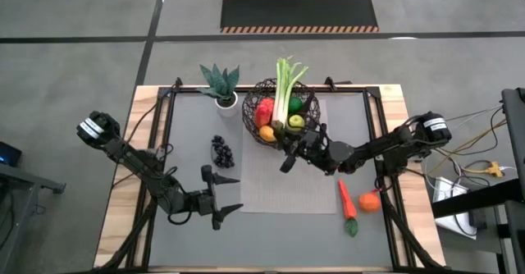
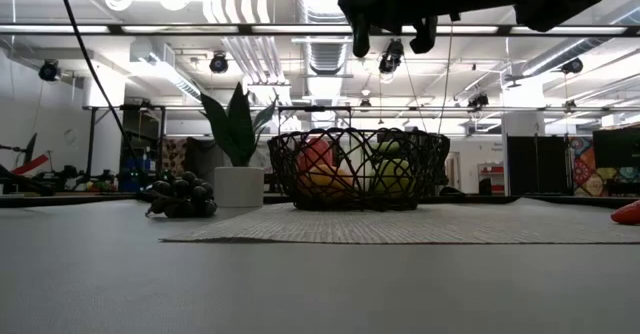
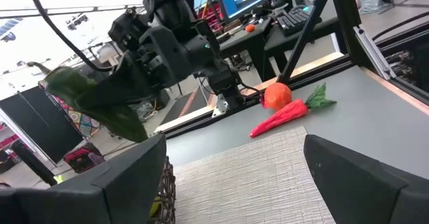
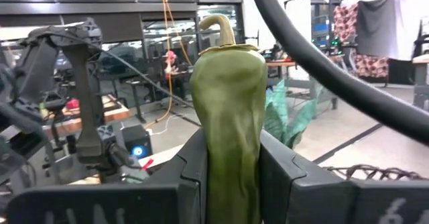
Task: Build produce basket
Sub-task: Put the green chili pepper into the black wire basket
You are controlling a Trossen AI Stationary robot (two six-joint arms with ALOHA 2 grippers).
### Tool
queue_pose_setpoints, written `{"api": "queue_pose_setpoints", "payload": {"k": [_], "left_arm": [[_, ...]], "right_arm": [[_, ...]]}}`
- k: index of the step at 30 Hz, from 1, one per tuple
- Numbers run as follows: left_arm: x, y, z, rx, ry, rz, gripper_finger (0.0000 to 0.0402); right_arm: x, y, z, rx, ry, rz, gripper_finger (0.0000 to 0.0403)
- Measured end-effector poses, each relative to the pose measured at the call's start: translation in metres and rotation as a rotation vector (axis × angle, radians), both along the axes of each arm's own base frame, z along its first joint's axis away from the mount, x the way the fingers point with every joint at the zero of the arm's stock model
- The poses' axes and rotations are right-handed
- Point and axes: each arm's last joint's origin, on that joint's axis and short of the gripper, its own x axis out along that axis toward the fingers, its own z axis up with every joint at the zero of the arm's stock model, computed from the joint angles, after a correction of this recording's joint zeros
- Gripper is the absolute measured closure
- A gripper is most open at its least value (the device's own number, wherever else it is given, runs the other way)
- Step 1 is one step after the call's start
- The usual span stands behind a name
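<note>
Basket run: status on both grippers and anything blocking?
Right gripper shut on pepper, beside basket. Left gripper open, idle near table front. Nothing blocking.

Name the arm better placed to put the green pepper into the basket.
Right. Its end effector grips the green pepper beside the basket; the left end effector waits open, far off.

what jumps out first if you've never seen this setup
The wire basket at the table's far middle, already heaped with bright fruit and a tall leek. Beside it, the right gripper is clamped on a green pepper; a carrot and orange fruit wait near the right edge.
</note>
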Motion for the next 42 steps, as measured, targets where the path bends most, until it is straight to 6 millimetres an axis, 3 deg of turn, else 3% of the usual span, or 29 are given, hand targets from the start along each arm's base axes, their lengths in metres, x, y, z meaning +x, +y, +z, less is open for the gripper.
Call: {"api": "queue_pose_setpoints", "payload": {"k": [8, 19, 27, 34, 42], "left_arm": [[0.0, 0.0, 0.0, 0.0, 0.001, 0.006, 0.0066], [0.0, 0.0, 0.0, -0.001, 0.001, 0.01, 0.0066], [0.0, 0.0, -0.001, 0.0, 0.002, 0.01, 0.0066], [0.0, 0.001, -0.001, 0.0, 0.002, 0.013, 0.0066], [-0.001, 0.002, -0.002, 0.002, 0.005, 0.04, 0.0066]], "right_arm": [[0.0, -0.025, 0.004, -0.004, -0.007, -0.08, 0.0333], [-0.002, -0.068, -0.005, 0.06, 0.021, -0.205, 0.0333], [-0.004, -0.09, -0.043, 0.133, 0.281, -0.448, 0.0333], [0.0, -0.094, -0.065, 0.205, 0.301, -0.463, 0.0331], [0.003, -0.094, -0.077, 0.244, 0.308, -0.456, 0.0304]]}}
